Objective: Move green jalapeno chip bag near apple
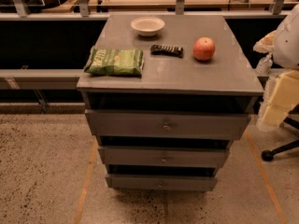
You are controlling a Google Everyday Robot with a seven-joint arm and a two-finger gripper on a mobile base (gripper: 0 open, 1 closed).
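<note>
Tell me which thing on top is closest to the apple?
The small dark wrapped bar, just left of the apple. The green jalapeno chip bag and white bowl sit farther. The open gripper shows at the right edge.

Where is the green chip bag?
In the camera view, the green jalapeno chip bag lies at the front-left of the cabinet top, left of the dark wrapped bar; the open gripper is at the right edge of view.

White bowl [147, 25] at back; dark wrapped bar [167, 50] mid-top; 3-drawer cabinet [187, 76].
</note>
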